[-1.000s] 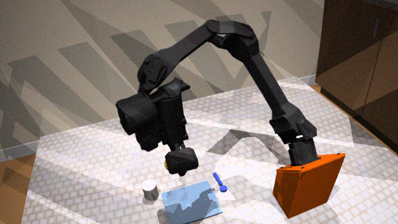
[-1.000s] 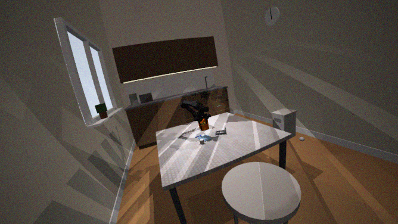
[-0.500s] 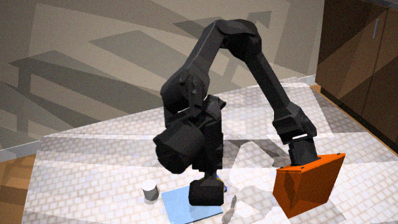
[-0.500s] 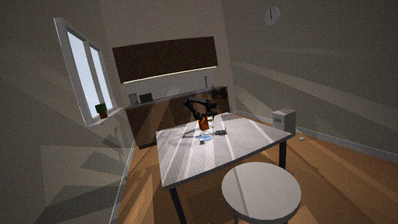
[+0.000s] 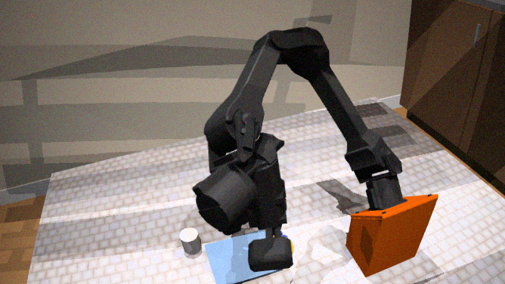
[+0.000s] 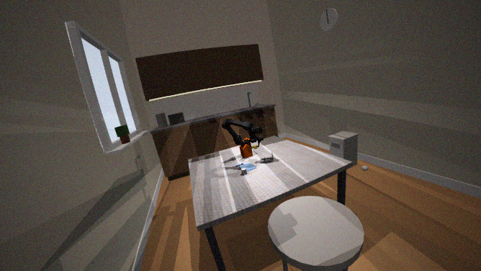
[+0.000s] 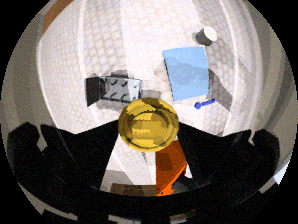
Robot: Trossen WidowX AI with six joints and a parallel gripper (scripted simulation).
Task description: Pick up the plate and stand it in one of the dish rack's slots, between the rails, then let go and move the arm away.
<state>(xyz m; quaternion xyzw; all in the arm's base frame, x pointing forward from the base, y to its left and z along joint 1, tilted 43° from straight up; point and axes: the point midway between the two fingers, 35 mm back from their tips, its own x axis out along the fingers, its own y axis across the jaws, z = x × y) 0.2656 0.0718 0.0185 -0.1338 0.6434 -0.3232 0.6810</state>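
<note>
The plate (image 7: 148, 124) is a round yellow disc held between my fingers; in the wrist view it fills the middle, and in the top view only a sliver of its yellow rim (image 5: 292, 247) shows beside the fingers. My gripper (image 5: 270, 254) (image 7: 148, 124) is shut on the plate and holds it in the air above the table. The grey dish rack (image 7: 117, 88) (image 6: 267, 158) stands on the table, ahead and to the left of the plate in the wrist view. It does not show in the top view.
A light blue mat (image 5: 227, 258) (image 7: 186, 71) lies on the table below the gripper. A small white cup (image 5: 190, 240) (image 7: 208, 35) stands beside it, and a blue spoon (image 7: 202, 104) lies near its edge. The arm's orange base (image 5: 389, 236) (image 7: 170, 165) (image 6: 246, 151) stands at the right.
</note>
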